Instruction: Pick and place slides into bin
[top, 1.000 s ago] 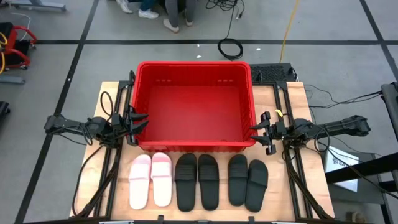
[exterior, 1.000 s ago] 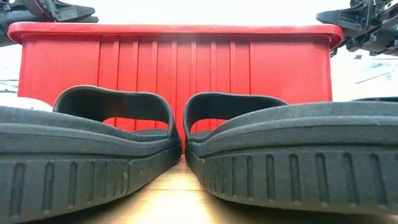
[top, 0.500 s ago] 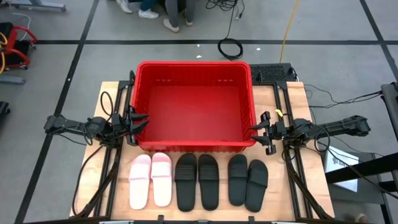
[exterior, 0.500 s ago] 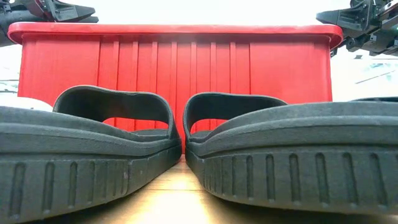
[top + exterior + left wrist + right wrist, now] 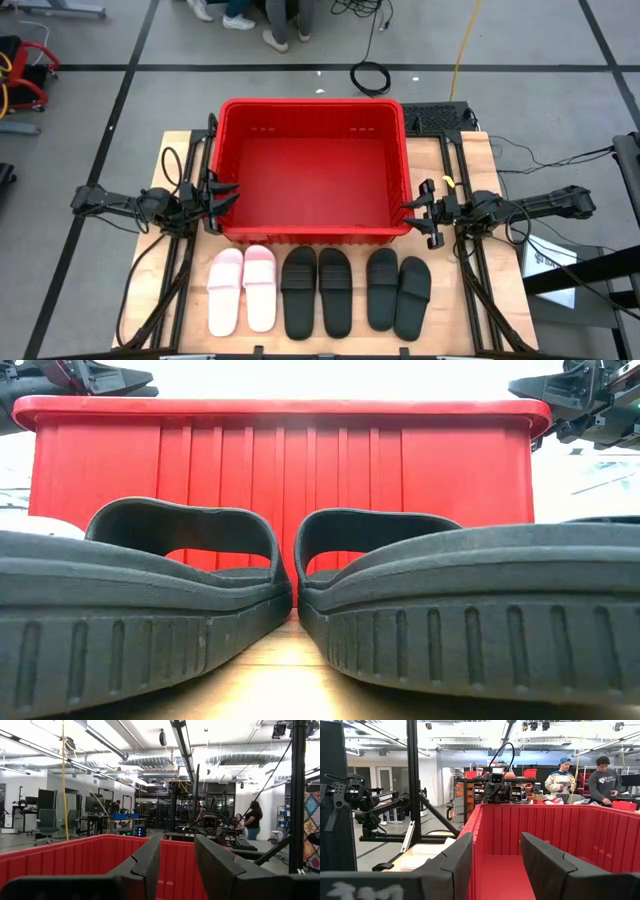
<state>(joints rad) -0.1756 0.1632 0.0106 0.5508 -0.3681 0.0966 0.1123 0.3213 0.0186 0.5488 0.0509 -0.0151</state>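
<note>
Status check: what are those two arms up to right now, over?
Left gripper and right gripper open, empty, flanking the bin. Six slides untouched on the table. Nothing in the way.

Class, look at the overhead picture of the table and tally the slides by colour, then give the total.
Light pink slides: 2
Black slides: 4
Total: 6, all lying in a row on the table in front of the red bin, none inside it.
</note>
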